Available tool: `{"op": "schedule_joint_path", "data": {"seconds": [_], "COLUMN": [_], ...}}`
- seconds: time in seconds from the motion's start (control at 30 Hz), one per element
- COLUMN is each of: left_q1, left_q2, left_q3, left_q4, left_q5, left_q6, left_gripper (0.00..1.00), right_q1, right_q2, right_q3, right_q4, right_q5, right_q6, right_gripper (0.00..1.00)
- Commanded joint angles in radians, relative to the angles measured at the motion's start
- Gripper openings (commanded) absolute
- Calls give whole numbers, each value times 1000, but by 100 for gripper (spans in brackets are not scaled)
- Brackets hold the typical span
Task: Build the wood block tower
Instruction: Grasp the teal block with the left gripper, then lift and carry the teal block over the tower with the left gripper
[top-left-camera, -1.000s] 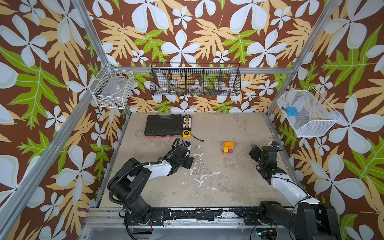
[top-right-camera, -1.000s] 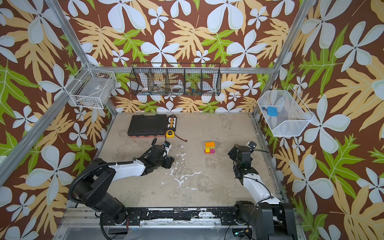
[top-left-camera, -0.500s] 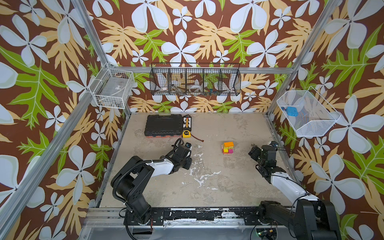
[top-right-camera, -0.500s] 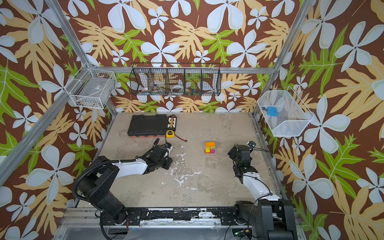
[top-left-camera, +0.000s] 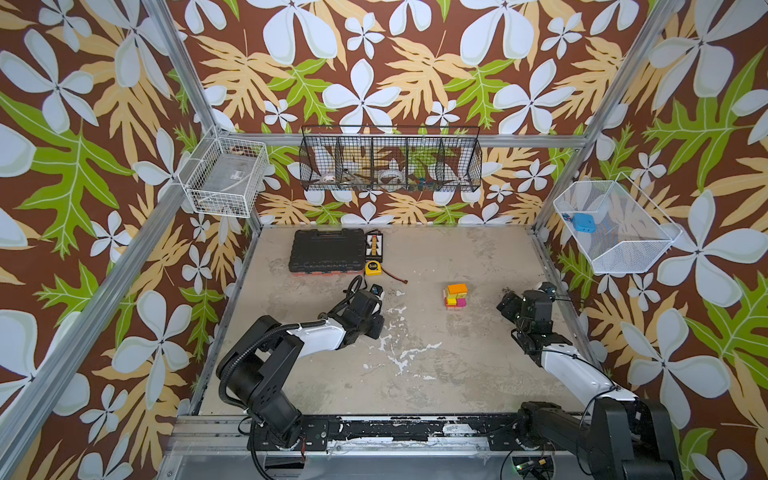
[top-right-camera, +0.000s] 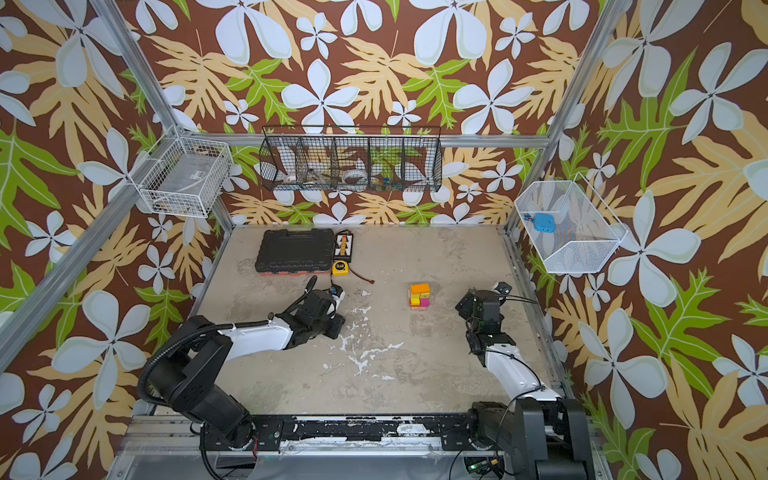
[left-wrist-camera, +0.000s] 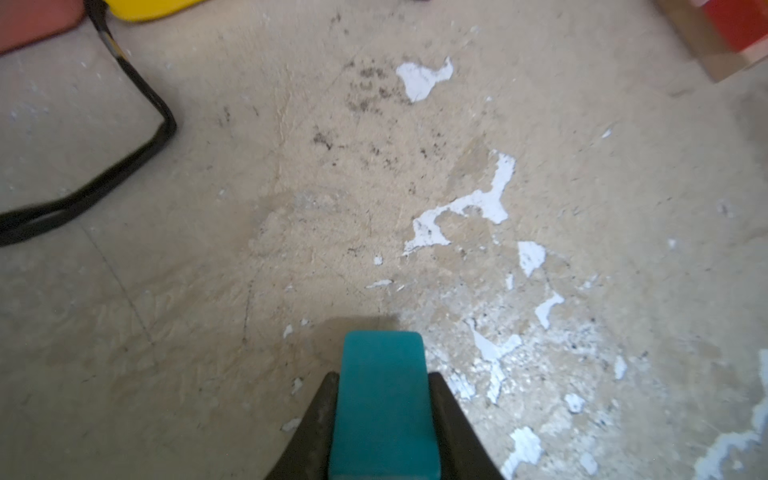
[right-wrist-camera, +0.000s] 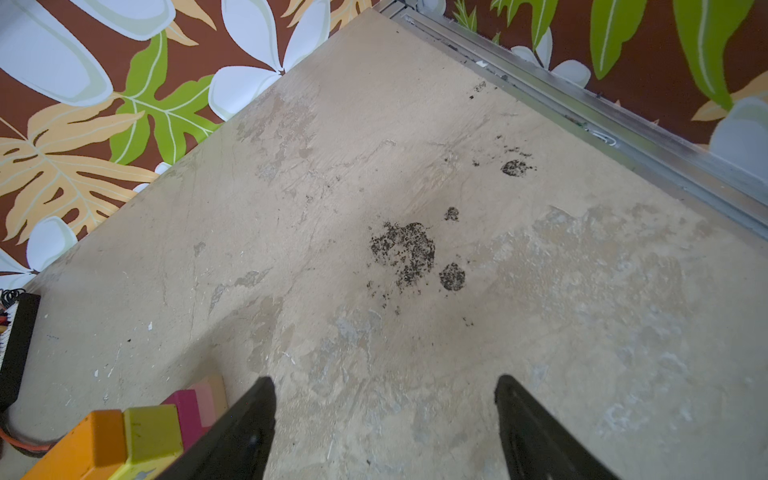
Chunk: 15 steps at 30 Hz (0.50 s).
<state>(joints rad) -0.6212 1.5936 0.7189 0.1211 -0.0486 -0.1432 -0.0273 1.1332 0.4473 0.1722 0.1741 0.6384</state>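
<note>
The tower (top-left-camera: 455, 296) (top-right-camera: 419, 296) stands right of the table's middle in both top views, with an orange block on top over yellow and magenta ones. My left gripper (left-wrist-camera: 383, 376) is shut on a teal wood block (left-wrist-camera: 382, 409), low over the bare table. In both top views the left gripper (top-left-camera: 374, 326) (top-right-camera: 336, 322) sits well left of the tower. The right gripper (right-wrist-camera: 384, 380) is open and empty, just right of the tower (right-wrist-camera: 124, 436). A red and tan corner of the tower (left-wrist-camera: 731, 29) shows in the left wrist view.
A black tool case (top-left-camera: 324, 251), a small bit tray (top-left-camera: 375, 245), a yellow tape measure (top-left-camera: 374, 268) and a red-tipped wire (top-left-camera: 395, 277) lie at the back left. A black cable (left-wrist-camera: 124, 166) loops near the left gripper. The frame rail (right-wrist-camera: 623, 124) borders the table's right edge.
The left gripper's jaws have closed on the teal block, and the left arm has drawn back a little. The right arm has barely moved.
</note>
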Motion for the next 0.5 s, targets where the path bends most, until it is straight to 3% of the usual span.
{"op": "schedule_joint_path", "data": {"seconds": [0.0, 0.2, 0.47], "left_q1": [0, 0, 0], "left_q2": [-57, -143, -132], "left_q3": [15, 109, 304], "left_q4": [42, 65, 44], "left_q5": [42, 122, 257], "left_q6": [15, 78, 154], "left_gripper": [6, 0, 0], "right_q1": [0, 0, 1], "right_q2": [1, 4, 9], "right_q3": [9, 10, 13], "right_q4": [18, 17, 15], "right_q5": [-2, -2, -1], "right_q6": [-8, -8, -8], "right_gripper": [83, 82, 82]}}
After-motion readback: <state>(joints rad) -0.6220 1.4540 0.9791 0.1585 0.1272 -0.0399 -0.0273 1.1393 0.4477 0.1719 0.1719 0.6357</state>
